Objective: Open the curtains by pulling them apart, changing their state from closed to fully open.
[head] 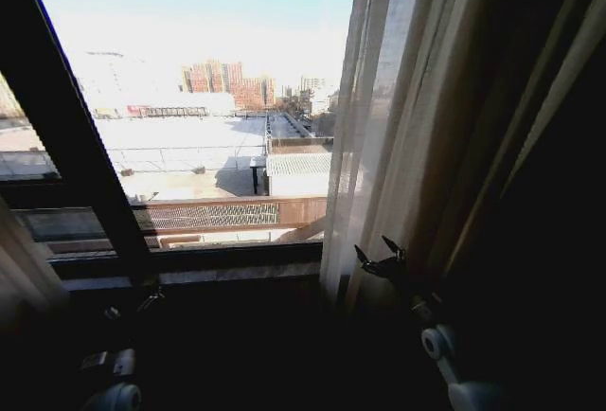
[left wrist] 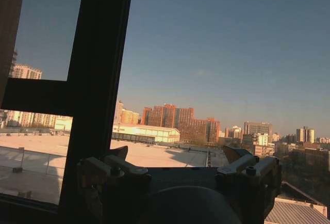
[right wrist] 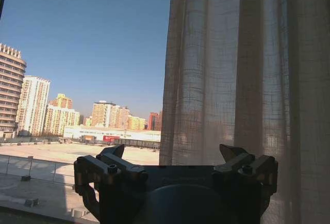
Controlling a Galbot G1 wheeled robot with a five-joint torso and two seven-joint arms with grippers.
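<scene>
The right curtain [head: 388, 127] is a sheer cream pleated panel, gathered to the right of the bare window glass. It shows close up in the right wrist view [right wrist: 242, 79]. My right gripper [head: 381, 255] is open low in front of that panel's inner edge, with nothing between its fingers [right wrist: 174, 154]. A strip of pale fabric [head: 19, 269] hangs at the far left edge. My left gripper [head: 150, 297] sits low by the window sill, open and empty [left wrist: 178, 157], facing the dark window frame.
A dark diagonal window frame bar [head: 76, 146] crosses the glass, seen also in the left wrist view [left wrist: 98, 79]. The sill [head: 189, 264] runs below. A dark heavy drape [head: 540, 193] hangs right of the sheer panel. City rooftops lie outside.
</scene>
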